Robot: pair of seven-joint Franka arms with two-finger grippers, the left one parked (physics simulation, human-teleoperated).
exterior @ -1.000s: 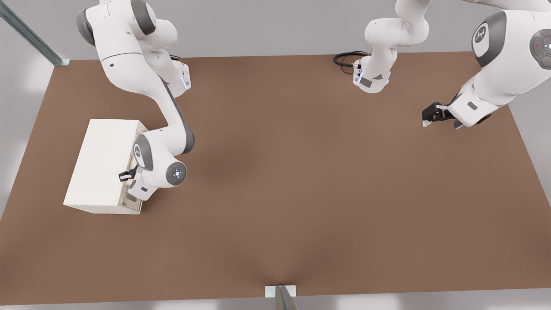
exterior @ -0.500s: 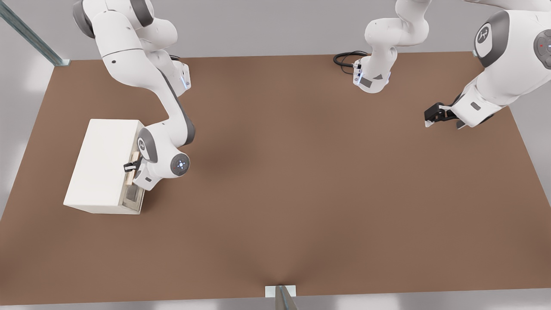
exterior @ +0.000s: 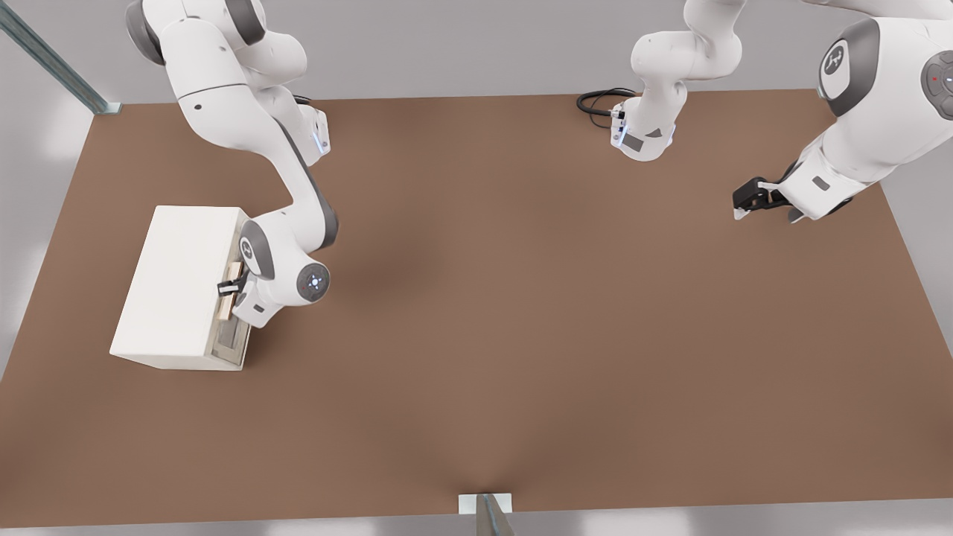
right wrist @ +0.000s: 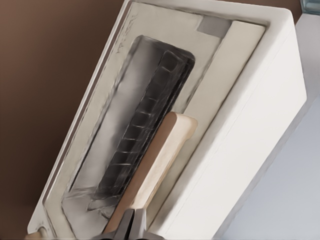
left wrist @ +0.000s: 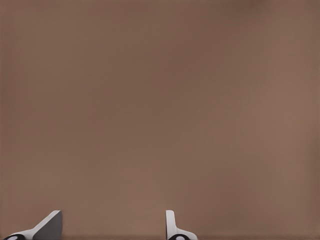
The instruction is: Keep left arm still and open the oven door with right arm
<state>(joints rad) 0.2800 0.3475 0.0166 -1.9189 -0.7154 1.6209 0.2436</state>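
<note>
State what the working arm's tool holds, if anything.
The tool is shut on nothing, its fingertips at the oven door's wooden handle.

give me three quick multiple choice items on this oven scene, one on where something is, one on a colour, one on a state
1. Where is the oven on the table?
A. at the front view's left
B. at the front view's right
C. dead centre

2. What colour is the bar handle on the oven door?
A. black
B. pale tan
C. red

3. How does the oven door stand?
A. swung fully down
B. removed
C. shut against the oven body

Answers:
1. A, the cream box sits near the table's left edge in the front view.
2. B, the right wrist view shows a pale wooden bar.
3. C, the frame lies flush with the body while the gripper is closed at the handle.
</note>
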